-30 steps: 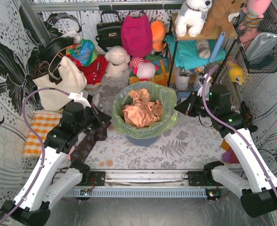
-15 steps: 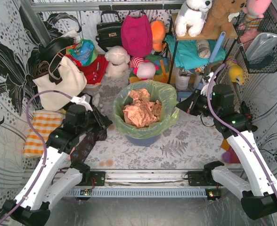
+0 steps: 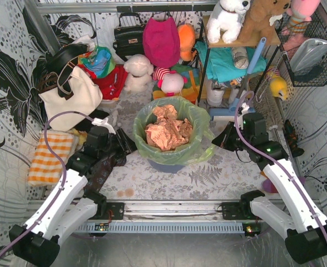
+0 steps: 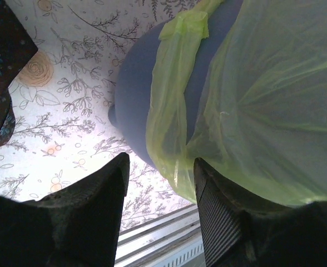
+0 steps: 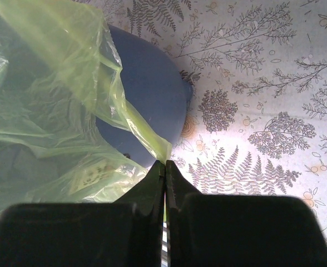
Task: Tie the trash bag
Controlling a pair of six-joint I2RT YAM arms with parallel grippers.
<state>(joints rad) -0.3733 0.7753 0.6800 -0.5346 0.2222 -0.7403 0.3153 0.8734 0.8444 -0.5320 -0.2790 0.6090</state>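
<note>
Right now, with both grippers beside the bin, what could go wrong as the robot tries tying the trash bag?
1. The right gripper pinches only the tip of a thin strip of the trash bag; pulling may slip or tear it.
2. The left gripper is open, the bag's edge beside one finger; closing could miss.
3. Sideways pulls might tip the blue-grey bin, spilling crumpled paper.

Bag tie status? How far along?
Done: nothing tied; the trash bag lines the bin, mouth open over the paper. In hand: right end effector shut on a rim flap, left end effector open around the opposite hem. Remaining: lift, gather, knot.
</note>
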